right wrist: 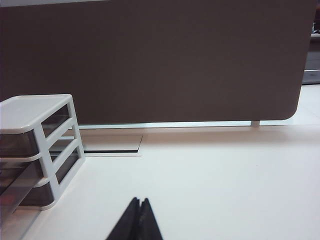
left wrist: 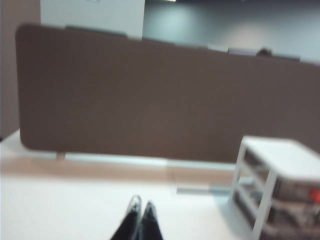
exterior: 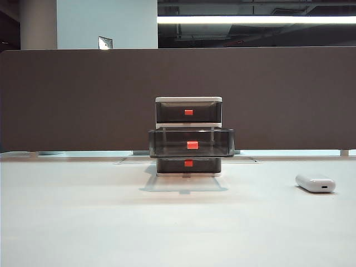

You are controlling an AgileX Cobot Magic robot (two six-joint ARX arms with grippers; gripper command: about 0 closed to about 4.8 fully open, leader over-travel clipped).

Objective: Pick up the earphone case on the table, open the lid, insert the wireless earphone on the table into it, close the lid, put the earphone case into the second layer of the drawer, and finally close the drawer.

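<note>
The white earphone case [exterior: 315, 183] lies on the white table [exterior: 111, 222] at the right, lid closed. The drawer [exterior: 188, 136] stands at the middle back, its second layer [exterior: 192, 143] pulled out toward me. In the exterior view neither arm appears. My left gripper [left wrist: 142, 203] is shut and empty over bare table, with the drawer [left wrist: 280, 190] off to one side. My right gripper [right wrist: 139, 200] is shut and empty too, the drawer [right wrist: 40, 145] beside it. The wireless earphone is out of view.
A dark brown partition [exterior: 83, 100] runs along the table's far edge. A flat cable hatch [right wrist: 112, 147] is set into the tabletop behind the drawer.
</note>
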